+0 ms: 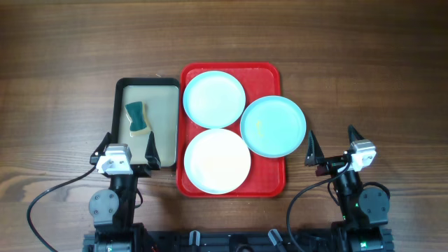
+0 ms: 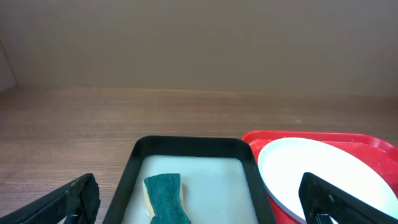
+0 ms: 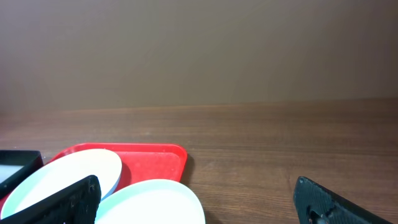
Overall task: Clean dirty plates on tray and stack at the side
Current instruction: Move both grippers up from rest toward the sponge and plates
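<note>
Both claws stand wide open and empty by the table's [image 1: 364, 56] near edge. The left claw [image 1: 124, 148] hangs over the near end of the beige tray [image 1: 165, 112]. The sponge [image 1: 138, 117] lies straight ahead of it, long axis running roughly near-to-far, so the left arm looks best placed to fetch it. The red tray [image 1: 269, 75] carries the white plate [image 1: 217, 160] nearest, the pale blue plate [image 1: 214, 99] farthest, and the pale green plate [image 1: 273, 126] overhanging its right-hand rim, close to the right claw [image 1: 331, 145].
</note>
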Controlling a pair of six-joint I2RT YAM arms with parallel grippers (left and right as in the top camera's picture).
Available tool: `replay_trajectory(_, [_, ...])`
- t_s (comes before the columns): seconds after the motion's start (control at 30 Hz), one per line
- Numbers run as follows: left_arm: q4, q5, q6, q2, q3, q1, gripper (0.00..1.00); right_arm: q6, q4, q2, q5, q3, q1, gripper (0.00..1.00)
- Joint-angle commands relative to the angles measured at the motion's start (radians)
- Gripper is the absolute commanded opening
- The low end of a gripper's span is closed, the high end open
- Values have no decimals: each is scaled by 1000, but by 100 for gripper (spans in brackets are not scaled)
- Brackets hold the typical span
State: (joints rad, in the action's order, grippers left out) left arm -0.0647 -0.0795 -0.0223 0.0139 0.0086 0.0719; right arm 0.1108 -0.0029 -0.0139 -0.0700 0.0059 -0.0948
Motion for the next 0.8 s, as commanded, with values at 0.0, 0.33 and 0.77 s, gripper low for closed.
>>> replay_trajectory(0.0, [-10, 29, 225, -5, -3, -6, 100, -3, 5, -4, 10, -1, -2, 100])
replay_trajectory(0.33, [-10, 29, 225, -5, -3, -6, 100, -3, 5, -4, 10, -1, -2, 100])
replay_trajectory(0.77, [-10, 29, 225, -5, -3, -6, 100, -216, 9, -4, 66, -1, -2, 100])
